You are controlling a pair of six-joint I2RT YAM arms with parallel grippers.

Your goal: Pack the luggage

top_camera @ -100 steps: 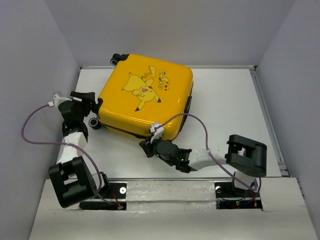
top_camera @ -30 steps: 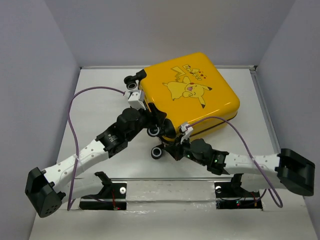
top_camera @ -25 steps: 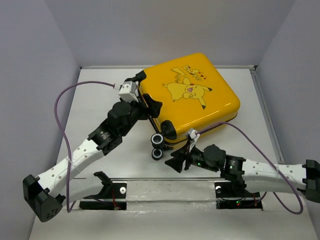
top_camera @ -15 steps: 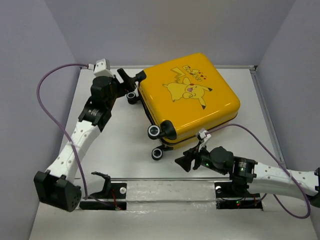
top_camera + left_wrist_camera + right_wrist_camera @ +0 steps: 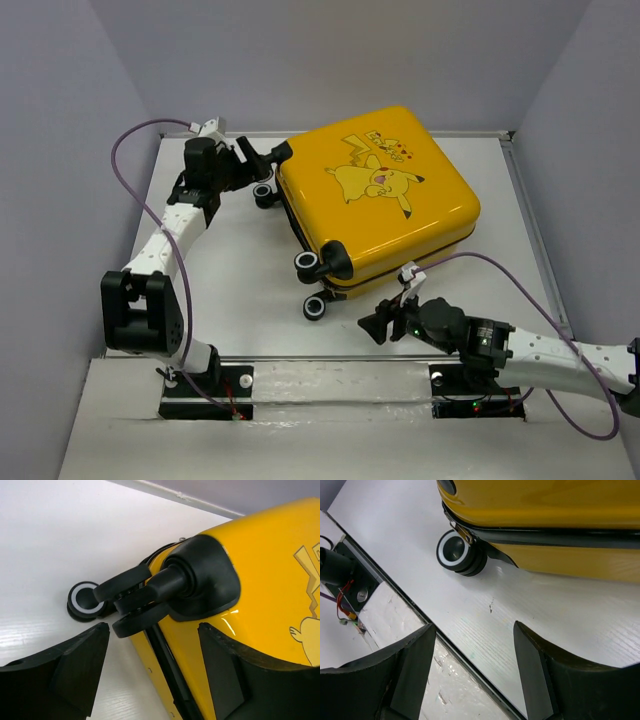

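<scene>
- Left pincer [image 5: 250,164]: jaws apart and empty. The luggage [image 5: 385,215] lies just ahead of it, with the corner castors [image 5: 131,611] between its fingers.
- Right pincer [image 5: 372,325]: jaws apart and empty, with the luggage's edge just beyond its tips.
- Progress: the luggage lies shut with nothing loose in sight, so packing looks essentially finished.
- Only the right wrist view shows the dark seam [image 5: 545,536] and one wheel [image 5: 456,553] close up.

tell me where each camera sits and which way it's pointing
Top external: above and behind the bases, looking down at the table; left arm, right arm and closed luggage show.
Left wrist: by the luggage's far-left corner, facing its wheels; open left fingers frame it.
Right wrist: low near the front edge, facing the near wheel; open right fingers show.
Shared: both wrist views catch the yellow shell.
</scene>
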